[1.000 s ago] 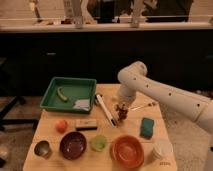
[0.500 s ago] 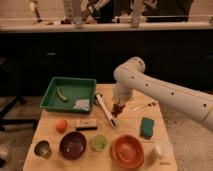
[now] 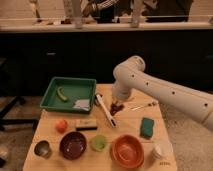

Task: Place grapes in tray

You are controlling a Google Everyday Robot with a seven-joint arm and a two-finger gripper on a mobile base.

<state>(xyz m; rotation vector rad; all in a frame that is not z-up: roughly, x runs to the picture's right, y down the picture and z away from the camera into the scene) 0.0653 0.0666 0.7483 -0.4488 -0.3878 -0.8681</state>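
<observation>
The grapes [image 3: 117, 106], a small dark reddish-purple bunch, hang under my gripper [image 3: 117, 102] a little above the wooden table [image 3: 130, 120], near its middle. The gripper points down at the end of the white arm and is shut on the bunch. The green tray [image 3: 50, 95] lies at the table's back left, to the left of the gripper, with a gap between them. A green vegetable [image 3: 61, 94] and a pale packet [image 3: 81, 104] lie in the tray.
A white utensil [image 3: 105, 111] lies between the tray and the grapes. A thin spoon [image 3: 144, 105] and a green sponge [image 3: 146, 127] lie to the right. Along the front stand an orange fruit [image 3: 61, 125], a small bar [image 3: 86, 124], a metal cup [image 3: 43, 148], a purple bowl [image 3: 73, 145], a green cup [image 3: 99, 143], an orange bowl [image 3: 128, 150] and a white cup [image 3: 161, 150].
The gripper has moved up and to the left with the grapes, off the table and toward the tray. Everything else has stayed in place.
</observation>
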